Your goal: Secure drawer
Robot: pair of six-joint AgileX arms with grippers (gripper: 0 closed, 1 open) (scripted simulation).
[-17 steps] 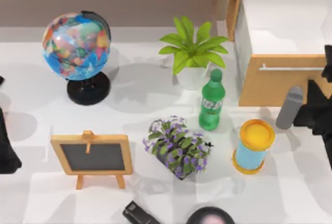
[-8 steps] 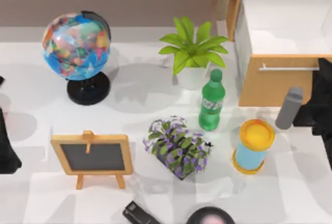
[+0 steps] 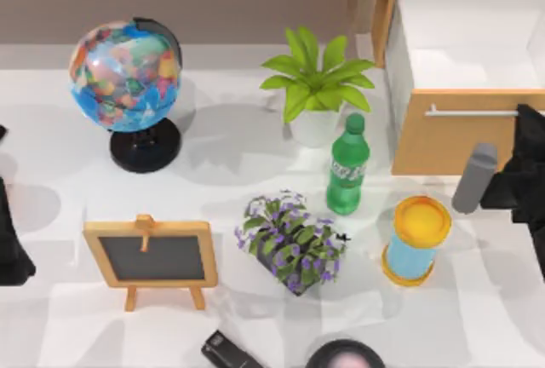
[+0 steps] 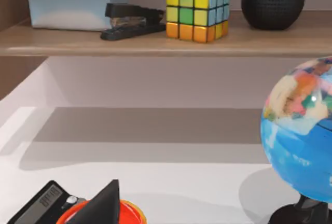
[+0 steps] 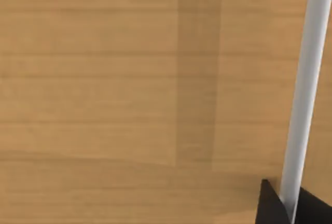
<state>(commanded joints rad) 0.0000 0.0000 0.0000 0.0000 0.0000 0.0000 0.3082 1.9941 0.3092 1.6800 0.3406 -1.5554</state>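
Top view puts the drawer (image 3: pixel 464 87) at about two o'clock on the table (image 3: pixel 230 181), pulled open: one boxy unit with smooth white inner walls, a light tan wood-grain front panel and one thin straight silver bar handle (image 3: pixel 473 112) running across it. The right gripper (image 3: pixel 530 142) is at three o'clock, black and angular, against the handle's right end; whether its claw is released or clenched cannot be told. In the right wrist view the front panel (image 5: pixel 129 89) shows fine horizontal grain and the handle (image 5: pixel 303 94) reads as a pale round rod with a dark fingertip (image 5: pixel 270 203) just beside it. The left arm (image 3: pixel 10 240) sits parked at nine o'clock. On the table stand one glossy globe (image 3: pixel 126 74), two potted plants (image 3: pixel 315 87), one green plastic bottle (image 3: pixel 347 168), one small framed chalkboard (image 3: pixel 151 257) and one blue cylinder with a yellow lid (image 3: pixel 417 236).
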